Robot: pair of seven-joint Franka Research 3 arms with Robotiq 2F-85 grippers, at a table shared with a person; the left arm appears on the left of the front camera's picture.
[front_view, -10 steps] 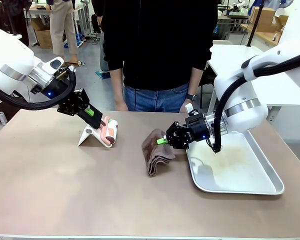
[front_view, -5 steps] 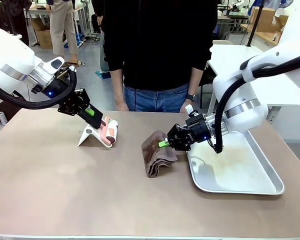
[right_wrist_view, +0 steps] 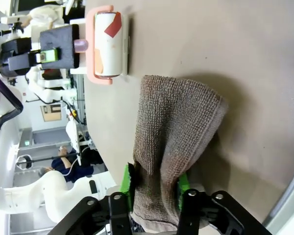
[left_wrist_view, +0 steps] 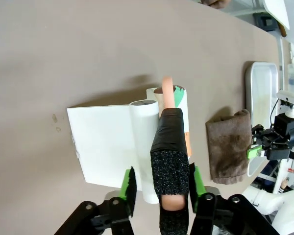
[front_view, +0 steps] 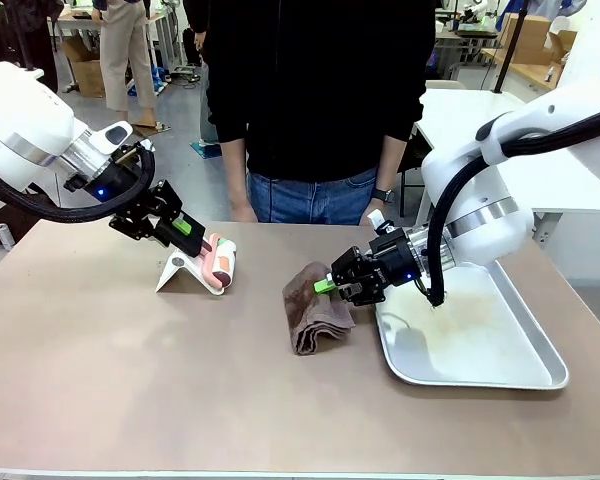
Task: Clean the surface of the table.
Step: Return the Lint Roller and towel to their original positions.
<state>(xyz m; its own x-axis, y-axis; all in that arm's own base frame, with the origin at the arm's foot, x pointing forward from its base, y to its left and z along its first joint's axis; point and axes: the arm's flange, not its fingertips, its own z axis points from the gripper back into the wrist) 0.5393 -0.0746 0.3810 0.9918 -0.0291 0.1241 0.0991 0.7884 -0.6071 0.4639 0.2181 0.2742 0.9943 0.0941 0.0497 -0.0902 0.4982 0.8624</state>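
a silver tray (front_view: pixel 500 350) lies on the tan table (front_view: pixel 130 380) beside the brown towel (front_view: pixel 315 310), and a person (front_view: pixel 315 100) stands at the far edge. the left wrist view shows the lint roller (left_wrist_view: pixel 169 142) on a folded white stand (left_wrist_view: pixel 103 142). the left pincer (left_wrist_view: pixel 161 183) stands spread either side of its black handle. the right pincer (right_wrist_view: pixel 154 183) is open around the towel.

You get bright, even overhead light; soft shadows pool under the cloth (front_view: pixel 315 318) and tray (front_view: pixel 500 375); focus stays sharp; your wrist views bend at the edges.
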